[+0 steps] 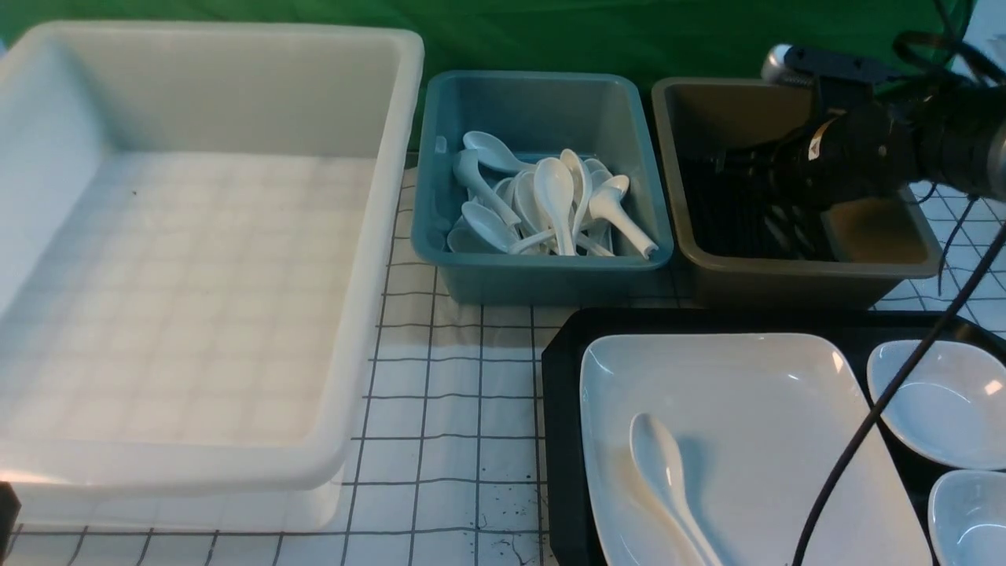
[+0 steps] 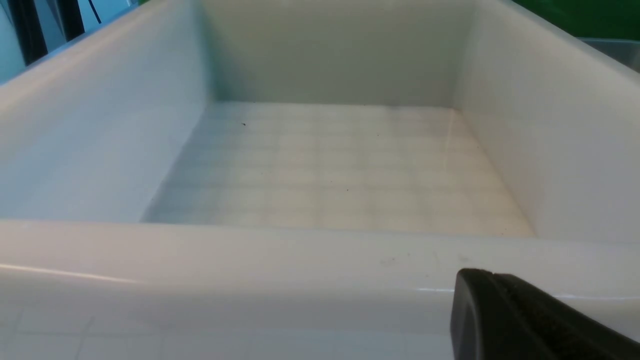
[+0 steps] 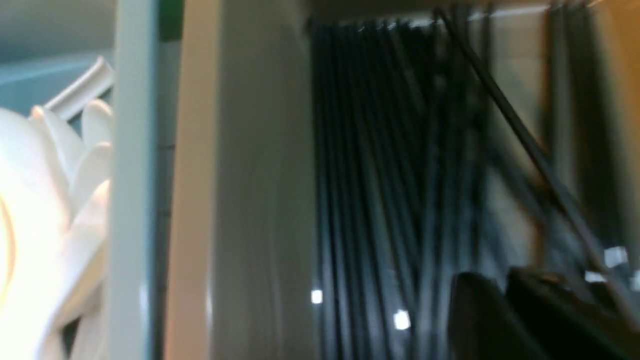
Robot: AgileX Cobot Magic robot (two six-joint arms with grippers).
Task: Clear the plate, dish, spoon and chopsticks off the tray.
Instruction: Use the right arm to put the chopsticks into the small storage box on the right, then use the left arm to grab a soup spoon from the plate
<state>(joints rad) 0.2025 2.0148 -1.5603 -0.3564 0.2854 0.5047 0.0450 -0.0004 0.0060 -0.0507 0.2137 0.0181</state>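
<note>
The black tray [image 1: 562,409] sits at the front right and holds the large white plate [image 1: 754,409]. A white spoon [image 1: 668,479] lies on the plate. Two small white dishes [image 1: 943,401] [image 1: 971,519] sit on the tray to the plate's right. No chopsticks show on the tray. My right gripper [image 1: 731,165] hangs low over the brown bin [image 1: 786,271] of black chopsticks [image 3: 380,175]. Its jaws [image 3: 502,280] stand slightly apart with nothing between them. One stick [image 3: 520,140] lies slanted and blurred across the others. My left gripper [image 2: 475,280] is shut and empty at the white bin's near rim.
A big empty white bin [image 1: 346,393] fills the left side; it also shows in the left wrist view [image 2: 320,250]. A blue bin [image 1: 542,271] of white spoons stands between it and the brown bin. The right arm's cable [image 1: 880,409] hangs across the plate.
</note>
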